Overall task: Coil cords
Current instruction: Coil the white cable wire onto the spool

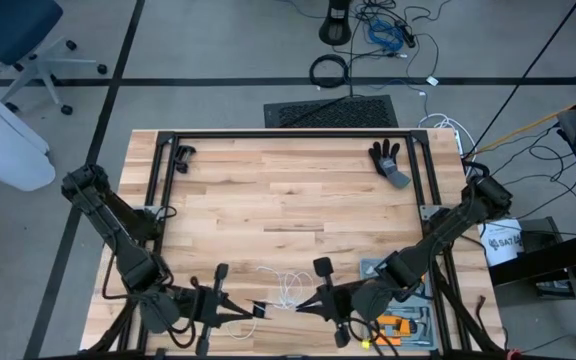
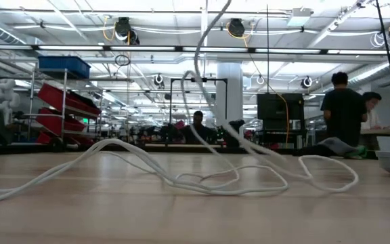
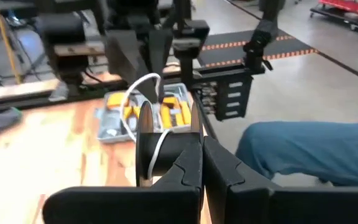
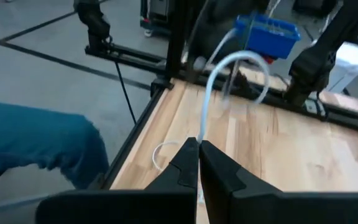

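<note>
- White cord (image 1: 286,287): thin, string-like, lying in loose loops on the wooden table (image 1: 288,190) near its near edge, between the two grippers. In the low view the cord (image 2: 202,177) sprawls across the boards in slack curves, and one strand rises steeply out of the top of the picture.
- Black reel (image 3: 160,149): small round spool with pale flange edges, seen close in the left wrist view; a single strand of white cord passes over it. It sits right at the left gripper's fingertips.
- Left gripper (image 3: 202,163): near edge of the table, left of centre, pointing right; fingers closed, clamped against the reel.
- Right gripper (image 4: 199,149): near edge, right of centre, pointing left toward the other; fingers pressed together on the white cord, which arcs up and away from the tips in a loop.
- Both grippers in the high view: left gripper (image 1: 260,311) and right gripper (image 1: 295,305) stand just beside each other, tips nearly meeting over the cord.
- Tool tray (image 1: 408,325): grey tray with orange-handled tools, near right corner, partly under the right arm.
- Black glove (image 1: 388,162): far right part of the table, well apart from the cord.
- Black metal frame (image 1: 288,135): runs round the table's far and side edges.
- People (image 2: 342,112): standing in the room beyond, seen in the low view.
</note>
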Robot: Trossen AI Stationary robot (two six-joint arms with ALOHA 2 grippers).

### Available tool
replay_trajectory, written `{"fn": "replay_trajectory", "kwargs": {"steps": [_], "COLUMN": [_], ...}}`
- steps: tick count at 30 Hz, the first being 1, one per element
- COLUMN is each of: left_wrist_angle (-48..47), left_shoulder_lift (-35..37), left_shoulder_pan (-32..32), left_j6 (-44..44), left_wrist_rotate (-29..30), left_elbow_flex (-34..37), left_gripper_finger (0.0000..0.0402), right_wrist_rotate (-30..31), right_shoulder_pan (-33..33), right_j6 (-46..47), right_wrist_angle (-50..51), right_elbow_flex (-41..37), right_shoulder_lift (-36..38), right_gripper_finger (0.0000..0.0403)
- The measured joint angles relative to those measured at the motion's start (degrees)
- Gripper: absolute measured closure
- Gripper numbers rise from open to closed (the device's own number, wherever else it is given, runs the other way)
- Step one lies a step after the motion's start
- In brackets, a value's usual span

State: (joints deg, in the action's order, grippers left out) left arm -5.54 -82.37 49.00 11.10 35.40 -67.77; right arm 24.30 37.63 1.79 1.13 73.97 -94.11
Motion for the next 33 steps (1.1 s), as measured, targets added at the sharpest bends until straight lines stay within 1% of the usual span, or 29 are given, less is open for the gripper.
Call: {"fn": "replay_trajectory", "kwargs": {"steps": [5,13,20,21,23,24,27,33], "left_wrist_angle": [-1.3,-1.3,-1.3,-1.4,-1.4,-1.4,-1.1,-0.4], "left_shoulder_lift": [-0.1,-0.1,-0.1,-0.1,-0.1,-0.3,-1.0,-2.9], "left_shoulder_pan": [-1.1,-1.0,-1.1,-1.1,-1.4,-1.5,-1.6,-3.8], "left_j6": [0.6,0.1,0.3,0.5,0.5,0.6,0.6,0.6], "left_wrist_rotate": [-0.3,0.8,1.1,0.7,-2.1,-3.3,-4.6,-8.3], "left_elbow_flex": [0.0,0.0,0.0,0.0,0.0,0.0,0.0,0.0], "left_gripper_finger": [0.0400,0.0400,0.0400,0.0400,0.0400,0.0400,0.0400,0.0400], "right_wrist_rotate": [-0.3,-0.7,-0.2,-0.2,0.2,1.2,4.2,4.4], "right_shoulder_pan": [0.0,3.2,4.9,4.9,4.9,4.9,4.5,2.9], "right_j6": [-1.1,-2.6,-3.9,-4.0,-4.4,-4.8,-5.9,-8.6], "right_wrist_angle": [0.7,5.3,5.5,5.6,5.6,5.6,5.6,3.3], "right_elbow_flex": [0.9,5.5,7.3,7.6,7.9,7.9,8.0,8.0], "right_shoulder_lift": [0.0,0.0,0.0,0.0,0.0,0.0,0.0,-0.6], "right_gripper_finger": [0.0403,0.0403,0.0403,0.0403,0.0403,0.0403,0.0403,0.0403]}}
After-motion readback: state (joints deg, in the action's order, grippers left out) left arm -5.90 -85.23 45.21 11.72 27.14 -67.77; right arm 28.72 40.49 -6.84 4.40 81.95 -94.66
